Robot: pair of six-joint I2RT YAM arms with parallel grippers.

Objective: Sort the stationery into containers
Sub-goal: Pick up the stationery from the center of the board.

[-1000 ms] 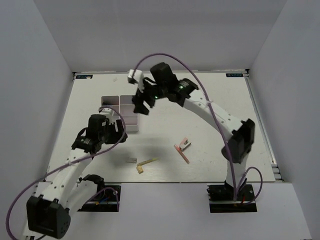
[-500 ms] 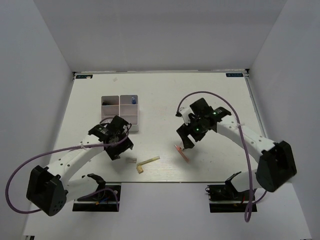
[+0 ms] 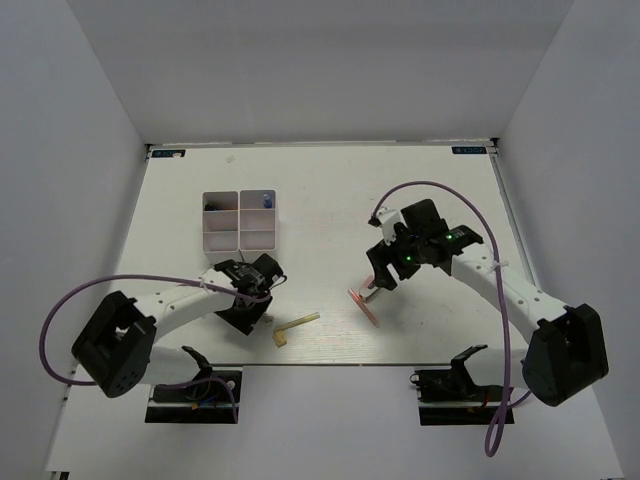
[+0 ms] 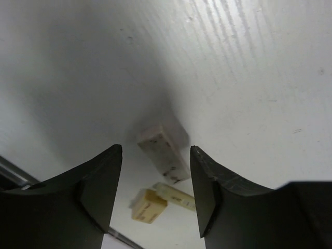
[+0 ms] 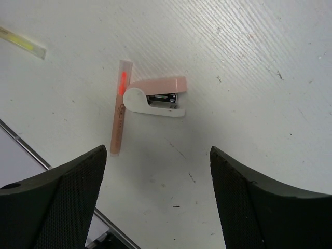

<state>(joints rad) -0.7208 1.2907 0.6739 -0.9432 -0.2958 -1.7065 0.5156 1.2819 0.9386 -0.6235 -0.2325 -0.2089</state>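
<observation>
Our left claw (image 4: 155, 149) hung open over the pale block (image 4: 162, 151) by the table's (image 3: 330, 190) near edge; a crooked close might have knocked it into the yellow stick (image 4: 176, 196) just beside. Our right claw (image 5: 158, 150) gaped above the small stapler (image 5: 155, 97), which seemed to touch the pink stick (image 5: 120, 111), so both might have lifted together. The box (image 3: 206, 222) sat far left, and we saw nothing in between

From above, the left jaws partly hide the pale block (image 4: 162, 150); the right wrist view's edge cuts the yellowish stick (image 5: 23, 42).
</observation>
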